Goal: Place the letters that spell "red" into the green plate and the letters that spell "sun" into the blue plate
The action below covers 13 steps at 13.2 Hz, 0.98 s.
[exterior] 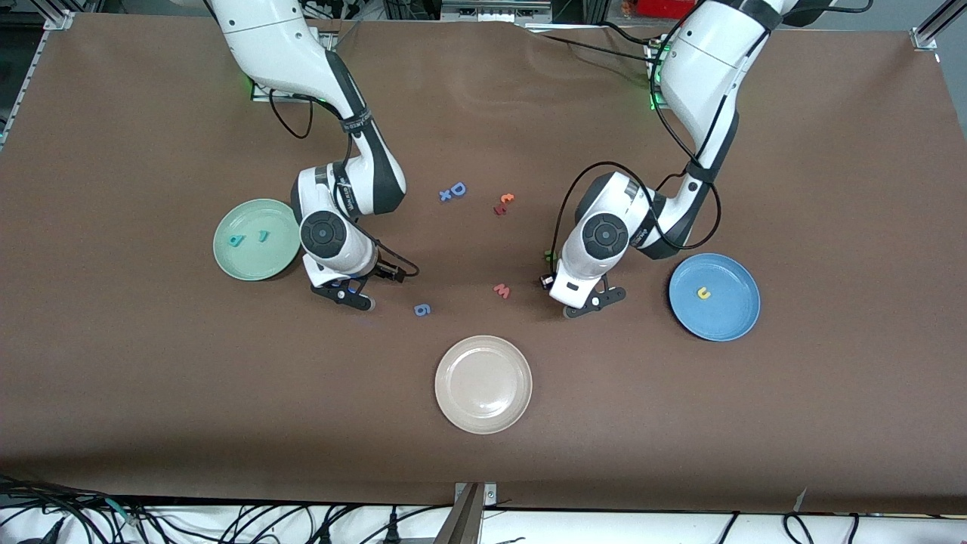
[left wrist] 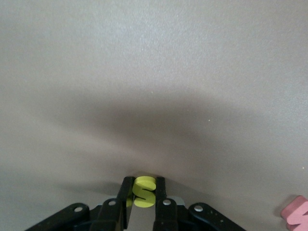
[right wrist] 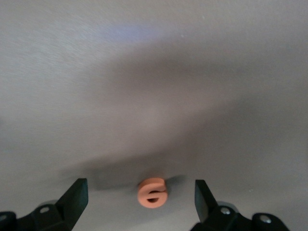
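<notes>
Left tool pinched shut on yellow "s", low at desk, frame centre-right near red "w". Right tool spread wide, empty, straddling orange "e".

Foam letters likely featherlight, soft, squashable: grip gently across flat sides.

Teal "d", "r" in green plate; "u" in blue plate; green "n" by left wrist.

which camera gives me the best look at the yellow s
The left wrist view: the yellow s sits clamped between the left gripper fingers, shape readable. In the front view the left arm's hand hides it. The right wrist view shows only an orange e between open fingers.
</notes>
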Tool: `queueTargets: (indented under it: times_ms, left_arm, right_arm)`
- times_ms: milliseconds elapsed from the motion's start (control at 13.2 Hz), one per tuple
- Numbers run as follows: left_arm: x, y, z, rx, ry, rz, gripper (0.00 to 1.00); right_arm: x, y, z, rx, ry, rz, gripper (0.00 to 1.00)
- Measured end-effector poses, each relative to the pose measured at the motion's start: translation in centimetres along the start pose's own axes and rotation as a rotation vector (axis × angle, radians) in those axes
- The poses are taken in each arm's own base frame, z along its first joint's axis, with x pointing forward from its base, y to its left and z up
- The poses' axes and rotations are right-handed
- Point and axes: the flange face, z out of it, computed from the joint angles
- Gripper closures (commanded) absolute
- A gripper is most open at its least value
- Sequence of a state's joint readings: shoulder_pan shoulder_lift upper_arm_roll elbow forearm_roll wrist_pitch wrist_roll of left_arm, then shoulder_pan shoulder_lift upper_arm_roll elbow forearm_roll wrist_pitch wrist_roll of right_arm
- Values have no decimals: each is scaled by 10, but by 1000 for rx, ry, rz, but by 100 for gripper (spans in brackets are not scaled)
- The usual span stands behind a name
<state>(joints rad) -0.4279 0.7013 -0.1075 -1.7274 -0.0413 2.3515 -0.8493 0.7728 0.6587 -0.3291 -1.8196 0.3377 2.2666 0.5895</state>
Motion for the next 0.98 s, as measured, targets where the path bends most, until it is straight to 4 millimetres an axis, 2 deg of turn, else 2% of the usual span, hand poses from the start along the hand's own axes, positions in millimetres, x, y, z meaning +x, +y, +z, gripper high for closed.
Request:
queueTargets:
  times_ms: [151, 378, 529, 831, 982]
  left_arm:
    - [16, -12, -6, 26, -20, 43, 92]
    - [58, -36, -44, 57, -72, 148, 92]
    - [80, -59, -63, 59, -96, 262, 91]
    - [123, -122, -79, 98, -112, 430, 92]
    - [138, -150, -86, 127, -124, 496, 92]
  right_arm:
    - [-1, 3, 5, 0, -10, 9, 4]
    - [-1, 6, 10, 18, -4, 28, 9]
    - [-1, 6, 9, 25, 4, 29, 16]
    - [0, 6, 8, 35, 15, 31, 51]
    - [0, 6, 4, 40, 17, 32, 71]
